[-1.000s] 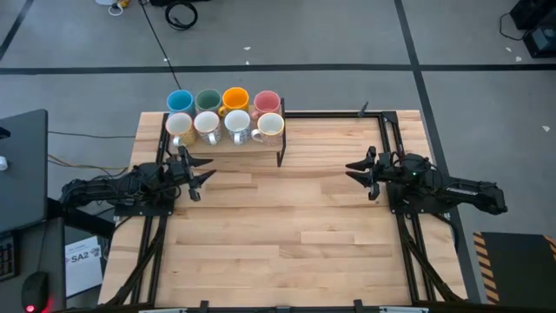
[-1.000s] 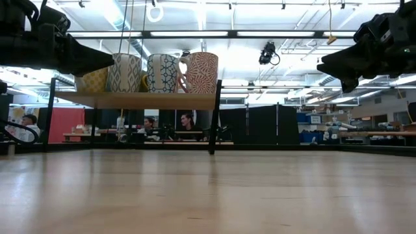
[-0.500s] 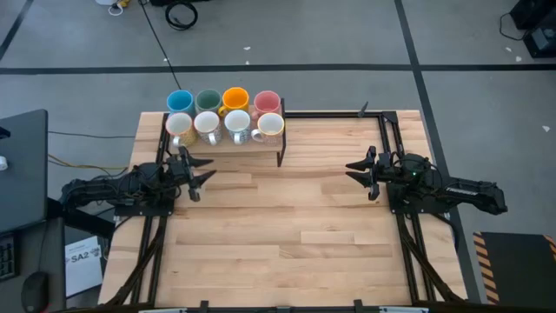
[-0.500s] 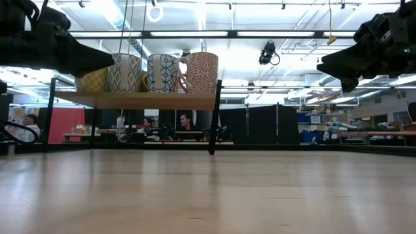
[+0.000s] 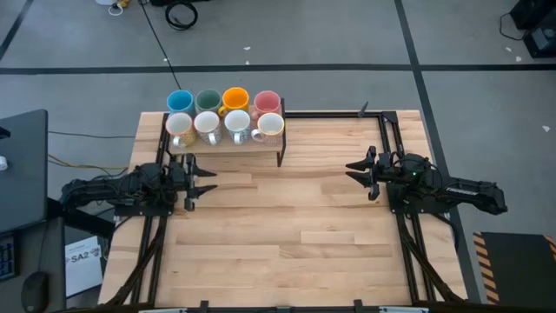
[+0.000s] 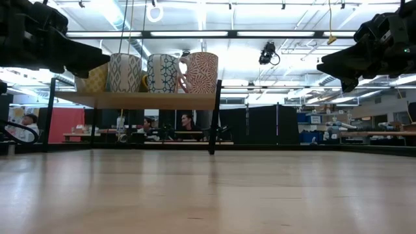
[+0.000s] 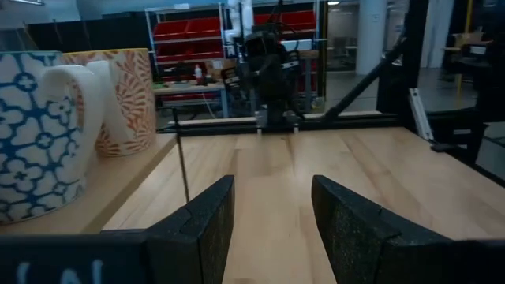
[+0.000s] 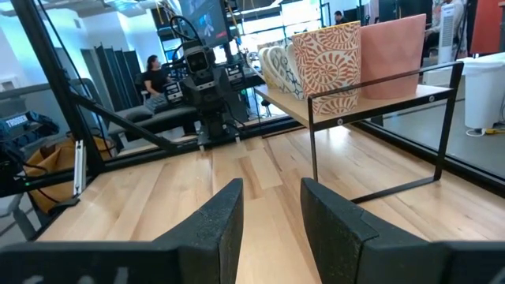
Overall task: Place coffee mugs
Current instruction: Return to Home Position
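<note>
Fingers spread on both: left gripper (image 5: 207,179) hangs near the shelf (image 5: 265,145) of coffee mugs (image 5: 236,124) at the table (image 5: 287,226)'s far edge, right gripper (image 5: 350,173) well apart across bare wood.

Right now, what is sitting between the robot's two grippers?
Nothing. In the high view, only bare wooden table stretches between the left gripper and the right gripper. Each wrist view shows the same empty boards.
</note>
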